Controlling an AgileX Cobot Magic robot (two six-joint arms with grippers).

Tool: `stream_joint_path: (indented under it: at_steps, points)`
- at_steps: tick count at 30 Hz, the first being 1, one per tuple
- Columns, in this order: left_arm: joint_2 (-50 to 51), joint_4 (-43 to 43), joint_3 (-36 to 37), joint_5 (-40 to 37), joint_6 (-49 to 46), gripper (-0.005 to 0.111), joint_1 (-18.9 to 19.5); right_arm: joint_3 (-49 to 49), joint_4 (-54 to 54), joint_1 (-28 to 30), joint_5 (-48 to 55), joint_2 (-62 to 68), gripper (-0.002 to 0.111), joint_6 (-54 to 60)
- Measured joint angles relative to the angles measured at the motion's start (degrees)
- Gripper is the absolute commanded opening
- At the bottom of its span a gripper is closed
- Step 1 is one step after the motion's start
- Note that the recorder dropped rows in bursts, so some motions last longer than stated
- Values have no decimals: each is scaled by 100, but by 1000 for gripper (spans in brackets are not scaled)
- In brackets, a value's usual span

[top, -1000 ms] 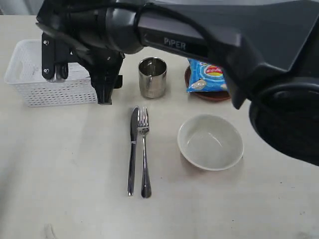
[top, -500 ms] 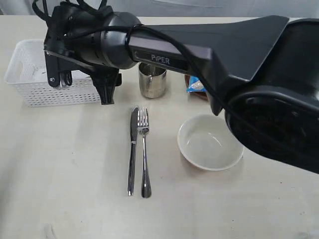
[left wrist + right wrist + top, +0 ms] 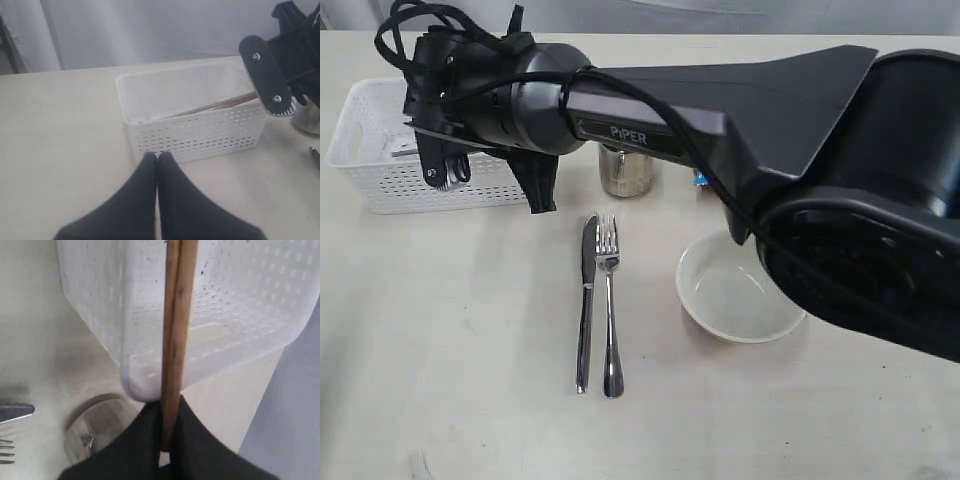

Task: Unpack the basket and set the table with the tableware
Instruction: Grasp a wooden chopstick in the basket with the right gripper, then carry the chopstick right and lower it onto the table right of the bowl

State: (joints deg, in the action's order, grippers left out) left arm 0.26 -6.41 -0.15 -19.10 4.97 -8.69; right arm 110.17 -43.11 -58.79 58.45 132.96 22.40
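The white basket [image 3: 380,170] stands at the table's [image 3: 470,380] far left. My right gripper [image 3: 445,178] reaches into its right end. In the right wrist view this gripper [image 3: 169,402] is shut on the wooden chopsticks [image 3: 176,315], which run out over the basket [image 3: 225,315]. The left wrist view shows the chopsticks [image 3: 215,106] lying slanted inside the basket [image 3: 200,125], and my left gripper [image 3: 158,156] shut and empty well back from it. A knife [image 3: 587,300] and fork [image 3: 609,310] lie side by side mid-table. The cream bowl [image 3: 740,295] sits to their right.
A steel cup [image 3: 625,175] stands just right of the basket, half hidden by my right arm [image 3: 720,100]. That arm spans the back of the table and hides what is behind it, apart from a sliver of blue bag [image 3: 700,180].
My right gripper has gone from open to shut on the chopsticks in the basket. The arm has swung lower and now covers the bag and plate at the back.
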Motion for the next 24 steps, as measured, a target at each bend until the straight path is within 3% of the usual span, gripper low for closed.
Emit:
stream_joint_path:
  at_steps: [24]
  points:
    - [0,0,0,0,0,0,0,0,-13,-73,1004,-832,0,0]
